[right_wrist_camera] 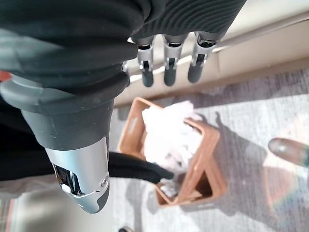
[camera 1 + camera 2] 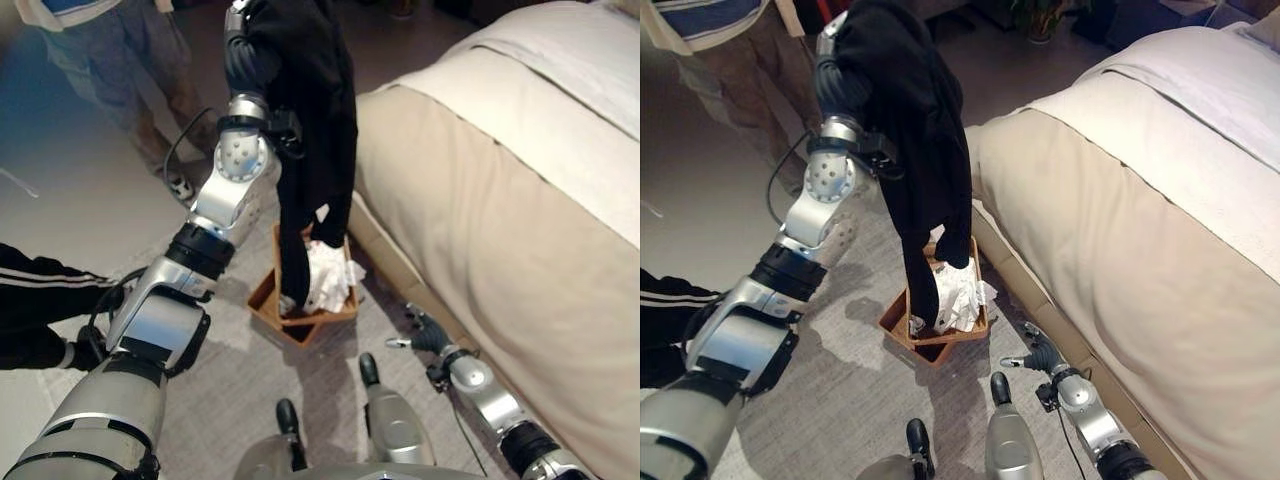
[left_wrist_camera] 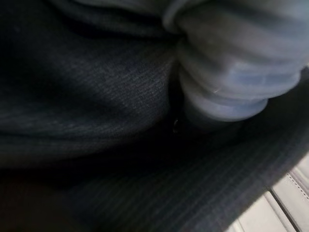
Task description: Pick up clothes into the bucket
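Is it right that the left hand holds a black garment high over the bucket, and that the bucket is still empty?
Not quite: the bucket is not empty. White cloth already lies in it, as the left eye view shows. The rest holds: the black garment hangs from the raised left hand over the bucket.

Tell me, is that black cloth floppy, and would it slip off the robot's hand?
Probably very floppy: the black garment hangs in long folds from the raised left hand, its lower end trailing into the brown bucket beside the white cloth. It looks light, since it drapes freely. It is unlikely to slide off, being gripped in the hand, whose fingers are hidden.
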Motion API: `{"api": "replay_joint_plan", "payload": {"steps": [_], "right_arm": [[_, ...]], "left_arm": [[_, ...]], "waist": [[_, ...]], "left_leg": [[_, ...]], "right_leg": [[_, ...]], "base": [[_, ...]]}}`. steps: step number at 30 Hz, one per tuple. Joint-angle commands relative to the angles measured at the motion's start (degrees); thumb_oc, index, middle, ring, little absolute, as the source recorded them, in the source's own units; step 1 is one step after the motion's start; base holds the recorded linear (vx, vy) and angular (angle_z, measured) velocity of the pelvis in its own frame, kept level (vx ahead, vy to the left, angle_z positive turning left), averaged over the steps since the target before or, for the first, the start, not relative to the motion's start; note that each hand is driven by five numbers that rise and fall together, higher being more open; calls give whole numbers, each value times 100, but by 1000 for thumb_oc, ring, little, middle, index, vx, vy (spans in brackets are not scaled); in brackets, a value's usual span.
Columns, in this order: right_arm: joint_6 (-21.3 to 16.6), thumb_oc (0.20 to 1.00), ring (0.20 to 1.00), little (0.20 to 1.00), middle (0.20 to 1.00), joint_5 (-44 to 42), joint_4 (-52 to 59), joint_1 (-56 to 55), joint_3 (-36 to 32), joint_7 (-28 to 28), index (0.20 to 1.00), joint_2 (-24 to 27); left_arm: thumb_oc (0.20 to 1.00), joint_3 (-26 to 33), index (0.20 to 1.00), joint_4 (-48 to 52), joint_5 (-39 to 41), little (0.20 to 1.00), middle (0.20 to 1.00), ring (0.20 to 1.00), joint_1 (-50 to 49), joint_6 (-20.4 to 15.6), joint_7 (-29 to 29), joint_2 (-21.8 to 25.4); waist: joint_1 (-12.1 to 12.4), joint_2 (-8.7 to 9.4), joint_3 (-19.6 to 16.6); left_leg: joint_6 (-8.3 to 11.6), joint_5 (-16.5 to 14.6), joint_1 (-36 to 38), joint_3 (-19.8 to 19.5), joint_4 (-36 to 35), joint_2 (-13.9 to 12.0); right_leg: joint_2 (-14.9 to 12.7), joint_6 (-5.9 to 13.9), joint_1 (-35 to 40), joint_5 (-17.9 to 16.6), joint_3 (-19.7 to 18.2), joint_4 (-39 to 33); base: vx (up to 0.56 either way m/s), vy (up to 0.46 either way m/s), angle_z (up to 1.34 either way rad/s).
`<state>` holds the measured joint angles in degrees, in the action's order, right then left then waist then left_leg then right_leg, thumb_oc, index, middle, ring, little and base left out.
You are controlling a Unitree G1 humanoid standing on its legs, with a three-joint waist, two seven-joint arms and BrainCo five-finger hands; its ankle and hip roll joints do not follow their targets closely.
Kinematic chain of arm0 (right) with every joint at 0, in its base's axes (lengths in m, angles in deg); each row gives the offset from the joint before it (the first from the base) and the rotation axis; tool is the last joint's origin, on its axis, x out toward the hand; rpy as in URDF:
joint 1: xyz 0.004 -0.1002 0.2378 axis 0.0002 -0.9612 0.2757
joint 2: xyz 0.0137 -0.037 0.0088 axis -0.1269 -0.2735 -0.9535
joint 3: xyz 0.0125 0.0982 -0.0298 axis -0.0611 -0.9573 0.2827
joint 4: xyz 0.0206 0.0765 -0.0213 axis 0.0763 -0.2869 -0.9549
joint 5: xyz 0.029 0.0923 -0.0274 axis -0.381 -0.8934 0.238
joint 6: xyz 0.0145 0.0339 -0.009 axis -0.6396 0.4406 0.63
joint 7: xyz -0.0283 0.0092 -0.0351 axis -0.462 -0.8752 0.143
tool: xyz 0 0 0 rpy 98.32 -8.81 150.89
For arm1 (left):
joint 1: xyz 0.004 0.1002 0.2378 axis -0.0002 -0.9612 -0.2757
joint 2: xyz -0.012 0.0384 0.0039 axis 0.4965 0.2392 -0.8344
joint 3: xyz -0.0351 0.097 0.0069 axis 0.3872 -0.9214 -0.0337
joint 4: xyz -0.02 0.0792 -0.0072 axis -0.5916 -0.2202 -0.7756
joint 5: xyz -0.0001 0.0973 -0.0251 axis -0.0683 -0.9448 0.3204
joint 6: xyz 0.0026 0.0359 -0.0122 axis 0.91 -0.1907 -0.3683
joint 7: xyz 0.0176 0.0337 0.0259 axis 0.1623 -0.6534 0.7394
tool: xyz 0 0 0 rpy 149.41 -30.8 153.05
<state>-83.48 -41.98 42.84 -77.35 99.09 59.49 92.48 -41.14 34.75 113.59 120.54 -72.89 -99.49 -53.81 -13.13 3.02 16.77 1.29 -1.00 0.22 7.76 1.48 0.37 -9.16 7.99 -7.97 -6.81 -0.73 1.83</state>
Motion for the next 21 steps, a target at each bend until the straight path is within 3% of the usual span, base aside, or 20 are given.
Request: {"api": "replay_joint_plan", "payload": {"steps": [1,8,16,21], "right_arm": [[-64,1000,1000,1000,1000,-34,-35,-32,-42,-14,1000,2],[-88,1000,1000,1000,1000,-12,2,-98,-35,-64,1000,3],[-236,1000,1000,1000,1000,-125,324,185,64,-41,1000,138],[-391,1000,1000,1000,1000,-248,399,495,201,132,1000,148]], "left_arm": [[200,88,200,-315,-76,200,200,200,1183,-438,-75,226],[200,225,200,-464,-213,200,200,200,1085,-366,-151,321],[200,529,200,-201,-410,200,200,200,624,-421,-270,200],[200,705,200,-210,-336,200,200,200,240,-448,-288,105]], "waist": [[133,24,-218],[144,67,-107],[184,189,532],[275,175,940]], "left_leg": [[16,-537,51,-79,347,-72],[-8,-626,-55,-69,587,-61],[-35,-941,-838,27,1669,-107],[-65,-1309,-1724,-18,2798,-334]], "right_leg": [[-428,544,-41,-144,139,93],[-436,522,-101,-83,157,161],[-404,447,-699,72,45,798],[-312,295,-1515,383,-59,1672]], "base": [[0,0,0],[-8,-1,0],[-95,-7,-3],[-99,-58,-7]]}}
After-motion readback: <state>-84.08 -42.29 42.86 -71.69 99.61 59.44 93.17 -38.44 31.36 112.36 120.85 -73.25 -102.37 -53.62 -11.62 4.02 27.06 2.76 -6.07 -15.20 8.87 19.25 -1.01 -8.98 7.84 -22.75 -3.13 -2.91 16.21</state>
